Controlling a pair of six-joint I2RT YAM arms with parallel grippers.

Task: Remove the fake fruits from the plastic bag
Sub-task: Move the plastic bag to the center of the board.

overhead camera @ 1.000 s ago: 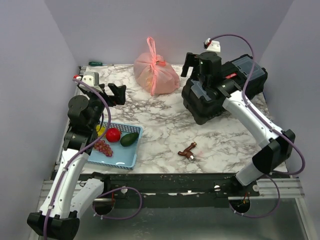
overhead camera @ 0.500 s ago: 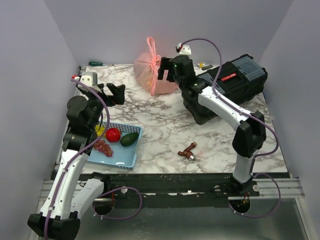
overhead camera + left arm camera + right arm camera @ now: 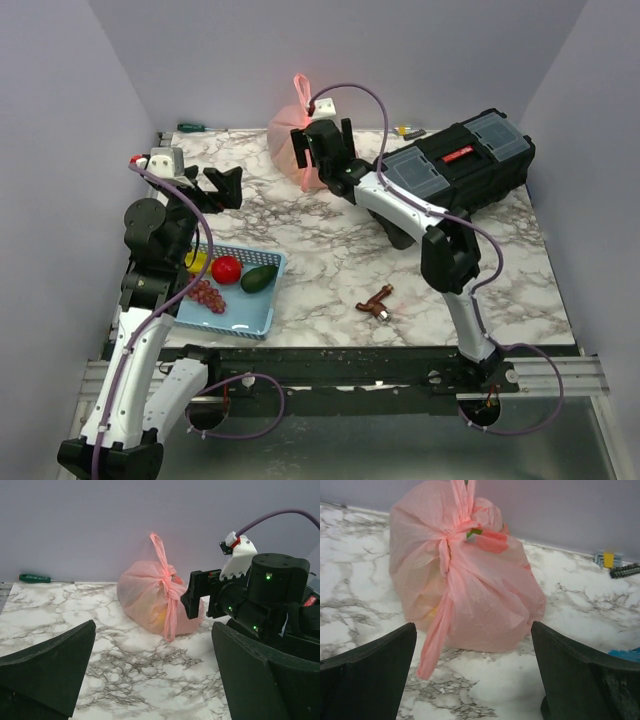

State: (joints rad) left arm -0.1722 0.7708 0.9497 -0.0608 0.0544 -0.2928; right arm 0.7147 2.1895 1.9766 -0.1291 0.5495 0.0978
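Knotted bag sits at the far edge of the table, fruits a faint yellow blur inside. Right gripper: jaws apart, just short of the bag. Left gripper: jaws apart, well clear.

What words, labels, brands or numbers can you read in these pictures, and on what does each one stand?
No text can be read in any view.
Red plate on the lid of the black toolbox: too small to tell whether it bears writing.
Pink plastic bag: no print shows on it.
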